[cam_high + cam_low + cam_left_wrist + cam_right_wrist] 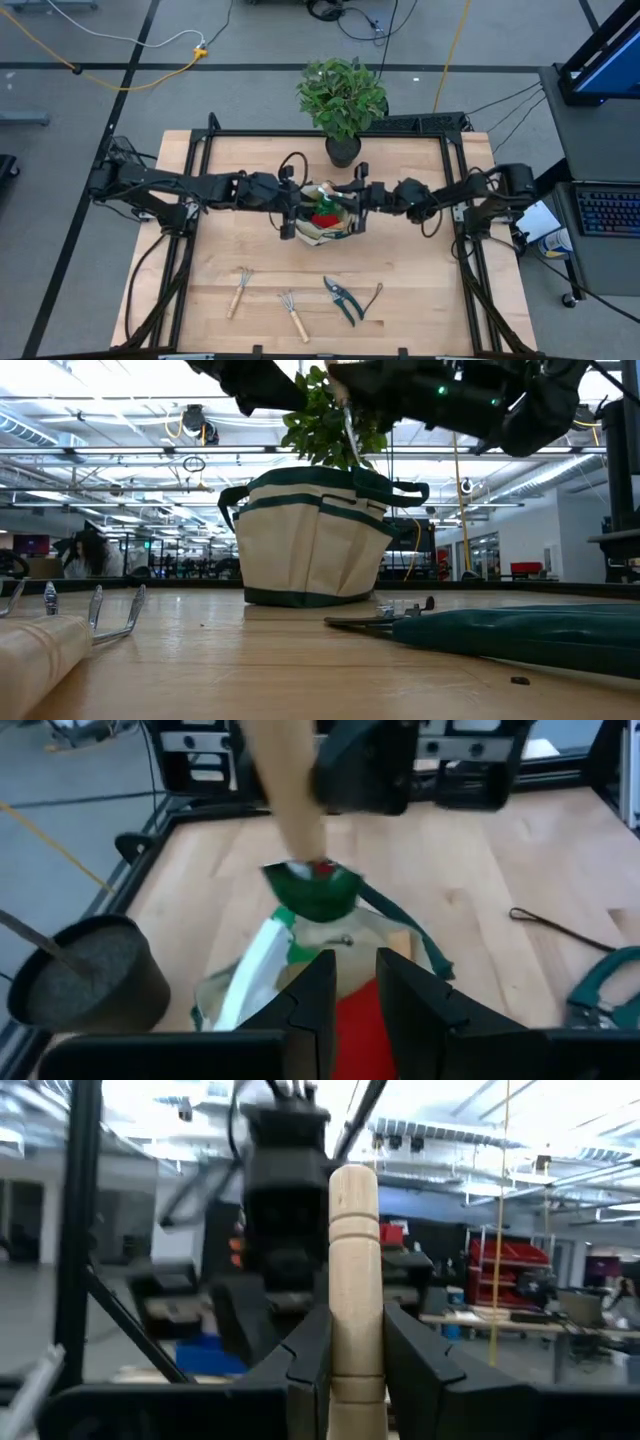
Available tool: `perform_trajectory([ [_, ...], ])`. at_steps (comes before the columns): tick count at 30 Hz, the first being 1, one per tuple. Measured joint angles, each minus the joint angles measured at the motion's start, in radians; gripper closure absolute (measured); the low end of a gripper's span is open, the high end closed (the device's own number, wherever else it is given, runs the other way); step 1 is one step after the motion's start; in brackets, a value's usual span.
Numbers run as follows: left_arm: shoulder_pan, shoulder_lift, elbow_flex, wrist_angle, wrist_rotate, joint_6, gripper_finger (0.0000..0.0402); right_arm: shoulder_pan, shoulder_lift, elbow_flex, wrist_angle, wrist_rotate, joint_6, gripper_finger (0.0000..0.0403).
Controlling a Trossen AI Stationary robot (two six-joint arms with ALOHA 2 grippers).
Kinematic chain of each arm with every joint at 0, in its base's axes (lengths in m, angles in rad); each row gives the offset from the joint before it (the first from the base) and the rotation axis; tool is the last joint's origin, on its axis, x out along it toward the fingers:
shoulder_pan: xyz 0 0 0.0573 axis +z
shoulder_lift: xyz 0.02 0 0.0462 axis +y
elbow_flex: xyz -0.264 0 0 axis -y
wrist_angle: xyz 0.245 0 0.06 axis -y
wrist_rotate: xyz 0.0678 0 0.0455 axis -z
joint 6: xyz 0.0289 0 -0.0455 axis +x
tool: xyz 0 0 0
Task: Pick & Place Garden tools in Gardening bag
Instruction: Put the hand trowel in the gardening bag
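The beige gardening bag (325, 225) with green trim stands on its base mid-table (310, 540); a red glove (355, 1020) lies inside. My right gripper (357, 1350) is above the bag's right end (352, 200), shut on a wooden-handled garden tool (355, 1250) whose metal shaft (350, 440) reaches down into the bag. Above the bag's left part my left gripper (292, 212) has its fingers close together (356, 985). A hand rake (240, 290), a fork (293, 315) and pruners (343, 300) lie flat near the front edge. My left gripper is in the air above the bag's left part (300, 965), coming from the table's left and slanting down. Its fingers touch nothing. The bag stands upright on the table. My right gripper pinches the tool's wooden handle (355, 1330) between its two fingers, below the rounded free end. The fingers come from the table's right and lie across the handle. The tool stands upright, handle end up, metal end down in the bag's opening.
A leafy plant (342, 95) in a black pot (343, 150) stands just behind the bag at the far edge. A thin dark tool (372, 297) lies beside the pruners. Black frame rails run along the table's sides.
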Motion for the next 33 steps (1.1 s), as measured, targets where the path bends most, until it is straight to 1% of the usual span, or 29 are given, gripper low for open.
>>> perform_trajectory([
  [3,-0.001,-0.008,0.000,-0.005,-0.005,-0.015,0.0321,-0.004,0.009,0.000,-0.017,0.000,-0.014,0.0346],
  [9,0.006,-0.007,0.000,0.099,-0.042,-0.019,0.0321,0.005,0.009,0.000,-0.100,-0.001,-0.014,0.0346],
  [13,0.015,-0.003,0.000,0.091,-0.050,-0.018,0.0321,0.012,0.008,0.000,-0.136,-0.003,-0.001,0.0343],
  [23,0.020,-0.004,0.000,0.066,-0.050,0.105,0.0316,0.012,0.008,0.000,-0.173,-0.003,-0.006,0.0344],
  [26,0.023,-0.004,0.000,0.033,-0.048,0.126,0.0298,0.012,0.008,0.000,-0.177,0.001,-0.020,0.0344],
  [29,0.024,-0.004,0.000,-0.009,-0.049,0.112,0.0267,0.012,0.008,0.000,-0.178,0.028,-0.042,0.0344],
  [33,0.024,-0.004,0.000,0.031,-0.049,0.109,0.0225,0.006,0.008,0.000,-0.204,0.029,-0.080,0.0344],
])
